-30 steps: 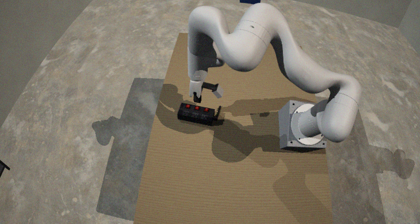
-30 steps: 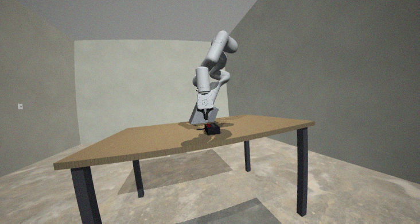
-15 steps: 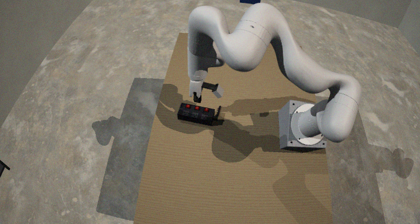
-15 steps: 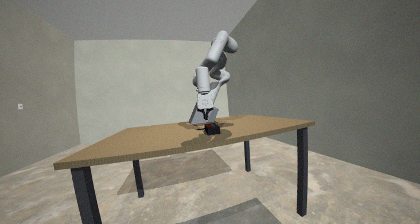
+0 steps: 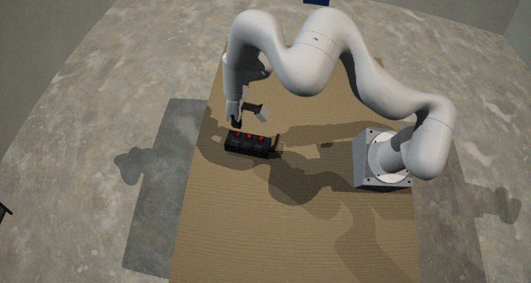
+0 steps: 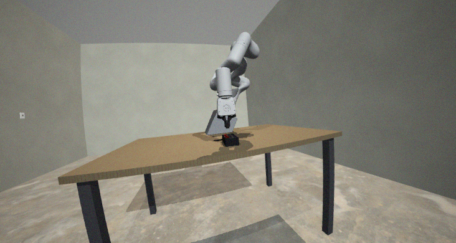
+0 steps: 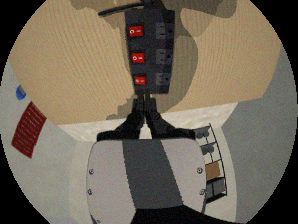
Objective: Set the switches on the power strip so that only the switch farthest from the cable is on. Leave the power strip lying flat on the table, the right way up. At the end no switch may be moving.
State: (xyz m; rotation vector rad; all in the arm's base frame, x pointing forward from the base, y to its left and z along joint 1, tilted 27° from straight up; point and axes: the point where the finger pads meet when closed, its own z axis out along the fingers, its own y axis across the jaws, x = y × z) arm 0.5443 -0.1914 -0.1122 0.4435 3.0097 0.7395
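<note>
Your claw was fully closed on nothing, fingers pressed together, hanging above the table just off the strip's cable-free end, clear of it. The black power strip lay flat and upright near the table's edge opposite your base, three red switches in a row, cable stub at the end nearer your arm's grey base.

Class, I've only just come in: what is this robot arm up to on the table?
A white robot arm holds its pincer, shut and empty, just above a black power strip. The strip lies flat on the wooden table, with three red switches on top. The pincer hangs beside the end away from the cable.
</note>
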